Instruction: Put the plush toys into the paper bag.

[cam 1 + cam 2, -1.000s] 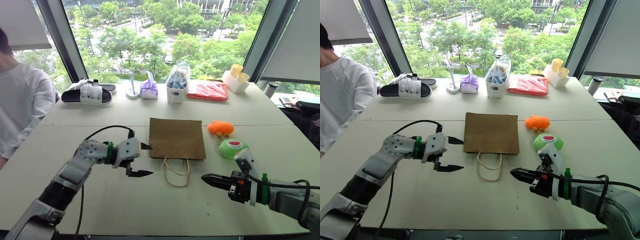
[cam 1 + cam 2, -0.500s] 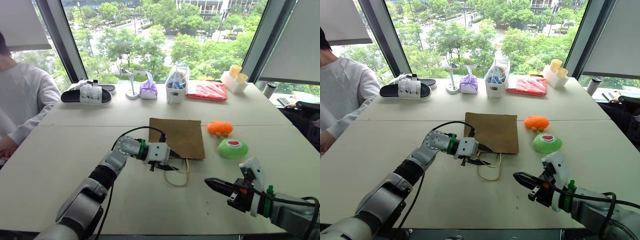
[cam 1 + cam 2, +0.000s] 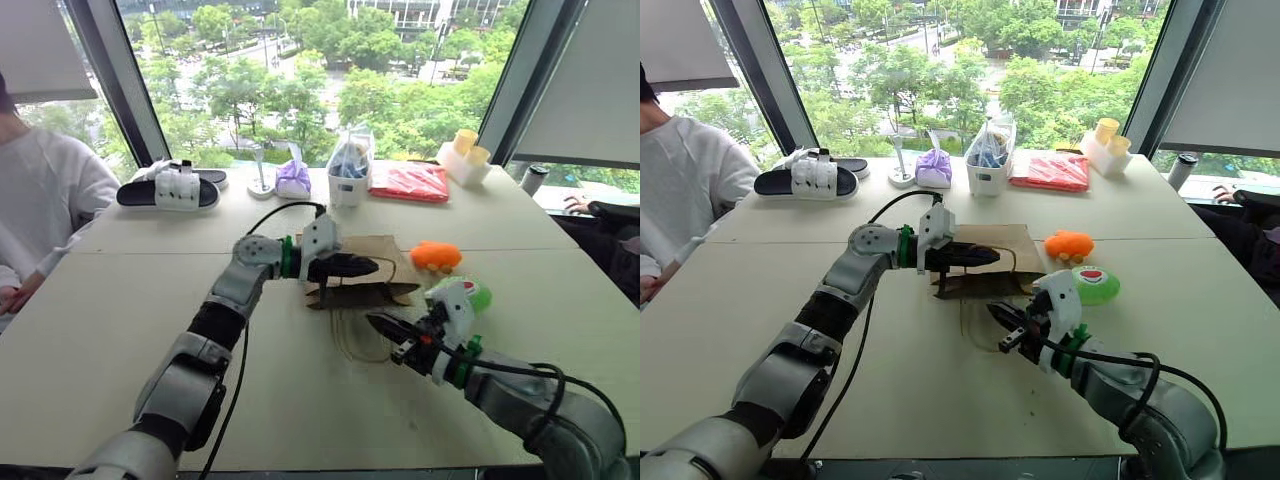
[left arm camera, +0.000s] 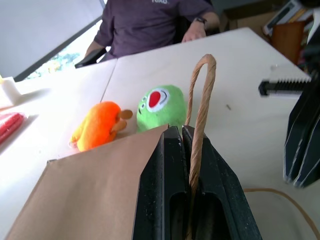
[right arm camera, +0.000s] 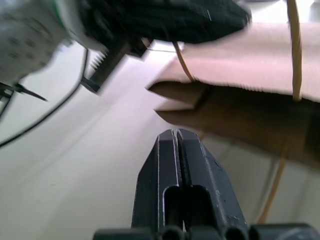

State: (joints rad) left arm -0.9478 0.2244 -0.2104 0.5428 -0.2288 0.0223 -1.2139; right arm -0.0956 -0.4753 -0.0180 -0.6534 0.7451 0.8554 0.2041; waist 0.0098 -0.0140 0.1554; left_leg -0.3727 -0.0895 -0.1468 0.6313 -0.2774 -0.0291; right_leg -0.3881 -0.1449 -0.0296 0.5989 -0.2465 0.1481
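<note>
Left claw: the left claw (image 4: 186, 150) is clenched on one twine handle (image 4: 201, 107), lifting the near edge of the paper bag (image 3: 372, 272) off the surface (image 3: 120, 300)
Right claw: the right claw (image 3: 385, 327) is clamped shut on nothing, pointed at the bag's gaping mouth
Paper bag: mid-surface, light, thin kraft that creases easily; I'd say the twine loop is the safest hold, since the wall would crumple
Toys: orange toy (image 3: 440, 255) and green toy (image 3: 462, 292) lie just beside the bag on the right, soft and squashy, easy to pinch anywhere across the body
Room: plenty of bare surface near the robot; clutter sits well back by the window
</note>
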